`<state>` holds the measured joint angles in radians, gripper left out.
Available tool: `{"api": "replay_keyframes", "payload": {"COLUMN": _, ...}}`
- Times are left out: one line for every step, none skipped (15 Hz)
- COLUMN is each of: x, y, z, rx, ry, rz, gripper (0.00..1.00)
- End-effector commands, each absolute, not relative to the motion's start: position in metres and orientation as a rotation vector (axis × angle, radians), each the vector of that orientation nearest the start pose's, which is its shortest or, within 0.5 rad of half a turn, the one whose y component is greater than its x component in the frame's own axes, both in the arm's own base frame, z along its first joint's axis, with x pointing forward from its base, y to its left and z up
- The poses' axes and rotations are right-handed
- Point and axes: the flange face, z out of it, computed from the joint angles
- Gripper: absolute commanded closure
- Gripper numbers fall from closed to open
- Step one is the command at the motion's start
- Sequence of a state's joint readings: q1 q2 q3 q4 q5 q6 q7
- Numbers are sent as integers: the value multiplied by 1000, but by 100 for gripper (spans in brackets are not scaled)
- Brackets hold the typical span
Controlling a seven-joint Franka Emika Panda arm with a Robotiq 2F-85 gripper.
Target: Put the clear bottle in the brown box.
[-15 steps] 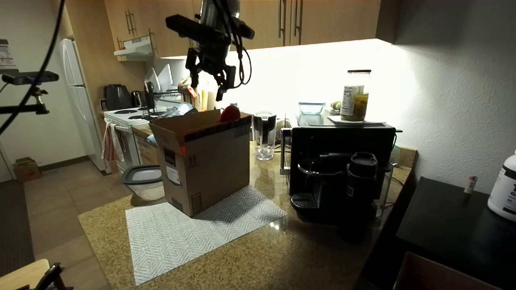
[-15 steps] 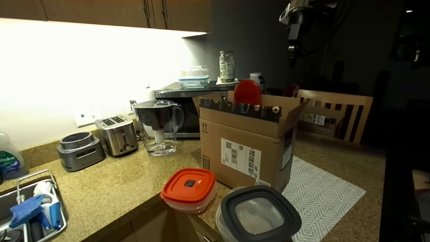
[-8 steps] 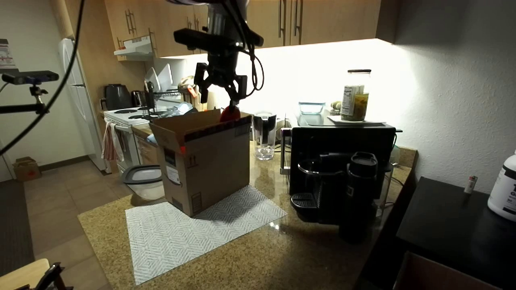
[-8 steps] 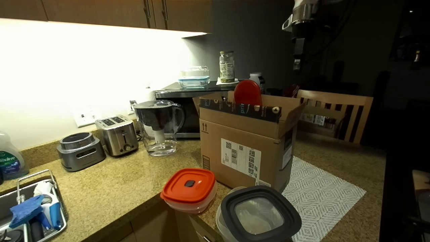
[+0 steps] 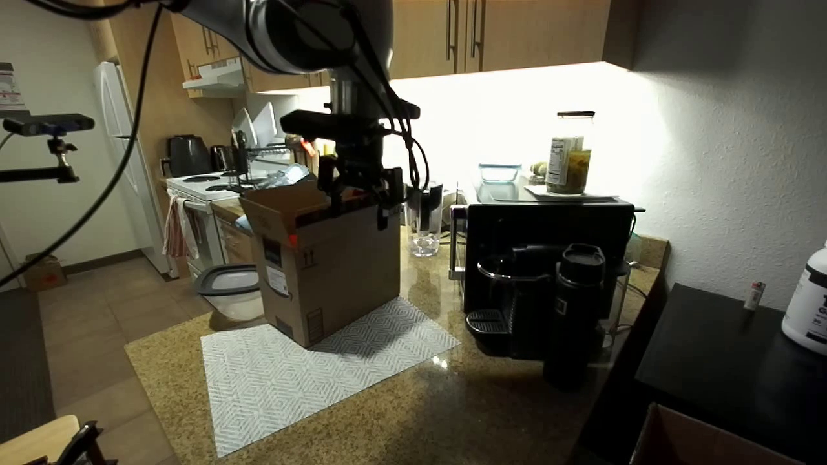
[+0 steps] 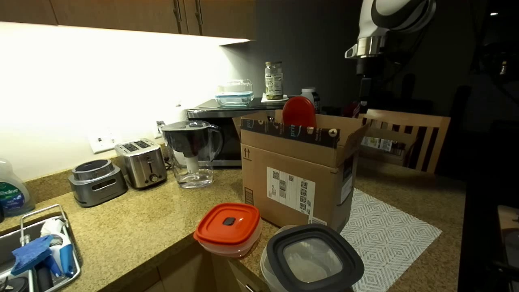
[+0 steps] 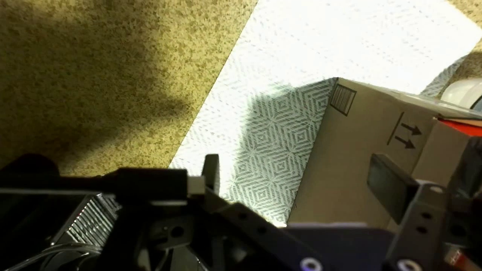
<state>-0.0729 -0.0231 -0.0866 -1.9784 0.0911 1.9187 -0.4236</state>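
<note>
My gripper point(image 7: 300, 177) is spread wide, nothing held between its jaws, beside the brown box point(image 6: 294, 156), which stands on the patterned mat point(image 6: 387, 235). Can't pick out the clear bottle for sure; the small slim thing point(image 5: 754, 296) on the black surface point(image 5: 704, 355) may be it. Guess: light, stiff, slick, maybe fragile. I'd pinch mid-body, gently, jaws square across.

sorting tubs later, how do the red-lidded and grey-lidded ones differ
The red-lidded tub has an opaque lid with a dark tab; the grey-lidded tub has a clear panel in its lid. The red-lidded tub is nearer the pitcher, the grey-lidded tub nearer the patterned mat. Both have clear bodies.
</note>
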Motion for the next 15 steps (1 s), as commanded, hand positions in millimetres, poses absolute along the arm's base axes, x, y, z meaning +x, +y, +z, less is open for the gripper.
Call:
{"api": "replay_keyframes", "payload": {"x": 514, "y": -84, "z": 462, "rx": -3045, "ry": -384, "rz": -29, "gripper": 0}}
{"api": "replay_keyframes", "payload": {"x": 509, "y": -85, "z": 459, "rx": -3045, "ry": -375, "rz": -30, "gripper": 0}}
{"api": "replay_keyframes", "payload": {"x": 505, "y": -85, "z": 457, "rx": -3044, "ry": -366, "rz": -28, "gripper": 0}}
{"api": "replay_keyframes", "payload": {"x": 500, "y": -85, "z": 454, "rx": -3043, "ry": -357, "rz": -21, "gripper": 0}}
{"api": "replay_keyframes", "payload": {"x": 495, "y": -85, "z": 452, "rx": -3038, "ry": -350, "rz": -9, "gripper": 0}}
{"api": "replay_keyframes", "payload": {"x": 489, "y": -84, "z": 450, "rx": -3038, "ry": -343, "rz": -3, "gripper": 0}}
{"api": "replay_keyframes", "payload": {"x": 483, "y": -84, "z": 449, "rx": -3038, "ry": -335, "rz": 1, "gripper": 0}}
{"api": "replay_keyframes", "payload": {"x": 478, "y": -83, "z": 447, "rx": -3037, "ry": -329, "rz": 4, "gripper": 0}}
{"api": "replay_keyframes", "payload": {"x": 472, "y": -82, "z": 447, "rx": -3035, "ry": -318, "rz": 5, "gripper": 0}}
{"api": "replay_keyframes", "payload": {"x": 466, "y": -82, "z": 447, "rx": -3037, "ry": -307, "rz": 3, "gripper": 0}}
{"api": "replay_keyframes", "payload": {"x": 460, "y": -83, "z": 447, "rx": -3036, "ry": -292, "rz": 6, "gripper": 0}}
{"api": "replay_keyframes", "payload": {"x": 454, "y": -84, "z": 448, "rx": -3036, "ry": -279, "rz": 12, "gripper": 0}}
{"api": "replay_keyframes", "payload": {"x": 446, "y": -86, "z": 449, "rx": -3037, "ry": -268, "rz": 13, "gripper": 0}}
{"api": "replay_keyframes", "payload": {"x": 439, "y": -88, "z": 450, "rx": -3037, "ry": -260, "rz": 12, "gripper": 0}}
{"api": "replay_keyframes", "payload": {"x": 431, "y": -90, "z": 453, "rx": -3036, "ry": -250, "rz": 13, "gripper": 0}}
